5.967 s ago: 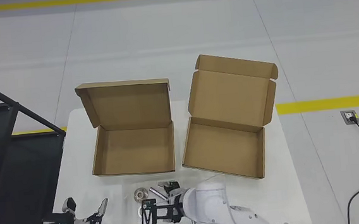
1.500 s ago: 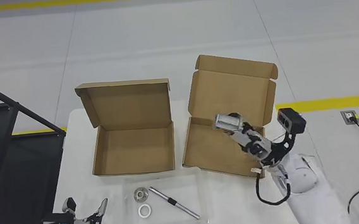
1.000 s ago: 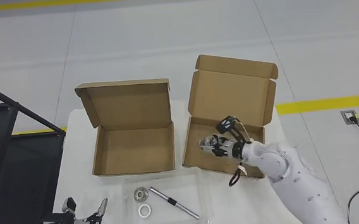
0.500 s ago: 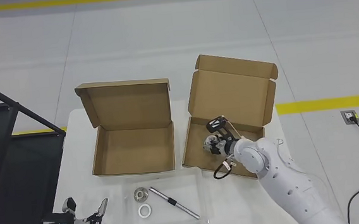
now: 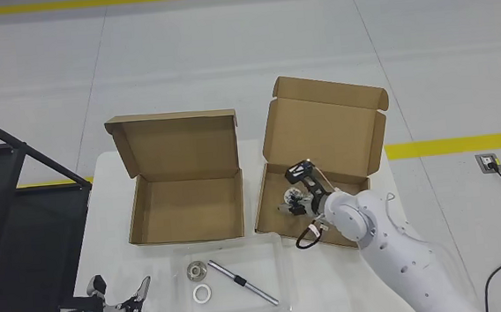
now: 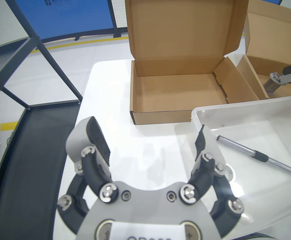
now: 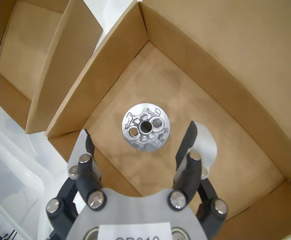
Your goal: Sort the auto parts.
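A round silver hub part (image 7: 145, 129) with a centre hole is inside the right cardboard box (image 7: 227, 95), near its left wall. My right gripper (image 7: 141, 141) hangs just above it, open, with the pads clear of the part on both sides. From above, this gripper (image 5: 295, 198) is over the right box (image 5: 353, 223) floor. My left gripper (image 6: 147, 136) stands open and holds nothing, at the table's front left (image 5: 119, 301), beside the clear tray (image 6: 227, 108). The tray (image 5: 267, 247) holds a metal rod (image 5: 243, 283), a small metal hub (image 5: 195, 270) and a white ring (image 5: 202, 293).
The left cardboard box (image 5: 186, 210) stands open with a bare floor, its lid upright behind. A black metal rack (image 5: 17, 227) stands along the table's left side. The white table (image 5: 105, 220) shows bare between the rack and the boxes.
My right arm carried the silver hub part from the tray over to the right box, put it inside and now has its fingers apart. The left arm has not moved.
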Available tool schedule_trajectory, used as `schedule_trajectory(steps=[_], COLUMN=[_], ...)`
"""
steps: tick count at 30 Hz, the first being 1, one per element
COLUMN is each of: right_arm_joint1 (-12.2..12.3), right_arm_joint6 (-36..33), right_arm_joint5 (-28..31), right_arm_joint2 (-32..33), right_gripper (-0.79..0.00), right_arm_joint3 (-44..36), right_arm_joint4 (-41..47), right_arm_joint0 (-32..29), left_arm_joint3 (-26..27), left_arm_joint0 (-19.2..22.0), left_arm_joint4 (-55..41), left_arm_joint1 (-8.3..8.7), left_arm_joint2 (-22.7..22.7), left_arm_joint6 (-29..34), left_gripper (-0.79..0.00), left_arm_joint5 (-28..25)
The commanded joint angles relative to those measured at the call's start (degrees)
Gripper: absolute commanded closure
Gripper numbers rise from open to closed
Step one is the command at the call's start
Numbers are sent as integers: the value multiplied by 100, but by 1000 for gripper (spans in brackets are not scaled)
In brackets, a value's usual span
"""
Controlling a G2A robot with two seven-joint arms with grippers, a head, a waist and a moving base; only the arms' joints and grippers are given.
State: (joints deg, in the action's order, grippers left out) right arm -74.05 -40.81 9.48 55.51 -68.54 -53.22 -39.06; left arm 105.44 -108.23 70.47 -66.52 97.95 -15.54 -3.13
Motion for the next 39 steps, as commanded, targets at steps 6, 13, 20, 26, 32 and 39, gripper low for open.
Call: schedule_trajectory(steps=[6,13,20,26,32,39], right_arm_joint1=[181,235,-40,-497,-906,-1207], right_arm_joint6=[-79,-701,-950,-859,-961,-1266], right_arm_joint5=[690,895,597,27,-489,-1170], right_arm_joint2=[193,-512,-1422,-2227,-2975,-3318], right_gripper=[-785,-785,-785,-785,-539,-394], right_arm_joint3=[-2087,-3854,-3189,-1801,-1040,-731], right_arm_joint4=[-198,-998,-993,-897,-1522,-2133], right_arm_joint0=[-997,-1929,-1401,-598,-207,-201], left_arm_joint3=[0,0,-29,-161,-175,-175], left_arm_joint0=[0,0,26,-44,-79,-79], left_arm_joint4=[0,0,-47,-354,-464,-464], left_arm_joint1=[0,0,-6,-33,-43,-43], left_arm_joint2=[0,0,22,184,248,248], left_arm_joint6=[0,0,15,-159,-166,-166], left_gripper=[-785,-785,-785,-785,-785,-785], left_arm_joint5=[0,0,-12,-66,-133,-133])
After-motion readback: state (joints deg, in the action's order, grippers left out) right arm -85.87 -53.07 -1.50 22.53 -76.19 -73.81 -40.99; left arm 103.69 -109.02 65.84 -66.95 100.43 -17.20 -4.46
